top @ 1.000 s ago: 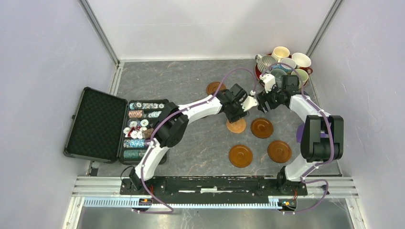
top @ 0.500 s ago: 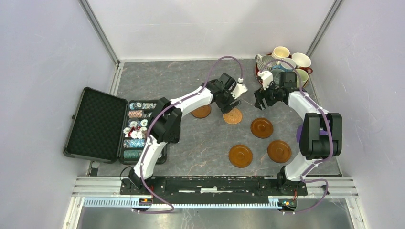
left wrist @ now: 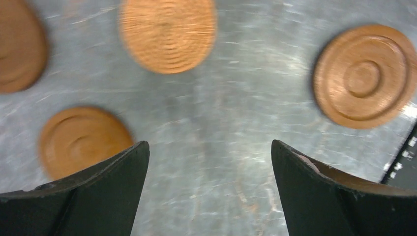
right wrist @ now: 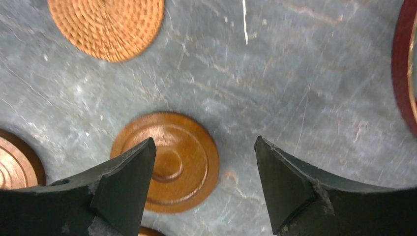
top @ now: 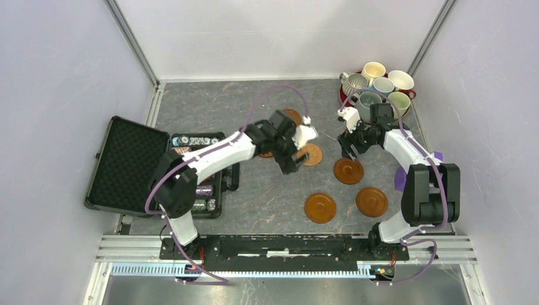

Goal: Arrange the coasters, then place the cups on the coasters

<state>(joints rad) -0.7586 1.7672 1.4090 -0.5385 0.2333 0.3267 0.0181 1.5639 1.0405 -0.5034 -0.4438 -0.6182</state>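
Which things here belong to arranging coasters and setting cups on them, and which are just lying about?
Job in hand: rimmed brown coasters; patterned copper coaster; handled mugs.
Lying about: open poker chip case; poker chips; dark red tray under the mugs.

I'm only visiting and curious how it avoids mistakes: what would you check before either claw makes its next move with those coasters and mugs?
1. The left claw is open and empty: ok.
2. The right claw is open and empty, above a rimmed coaster: ok.
3. All six coasters lie on the table: ok, though the left arm covers parts of three.
4. The coasters lie apart from each other: cannot tell for the three partly hidden ones.
5. All six cups stand upright on the red tray: ok.
6. Cups set on coasters: not ok, none yet.
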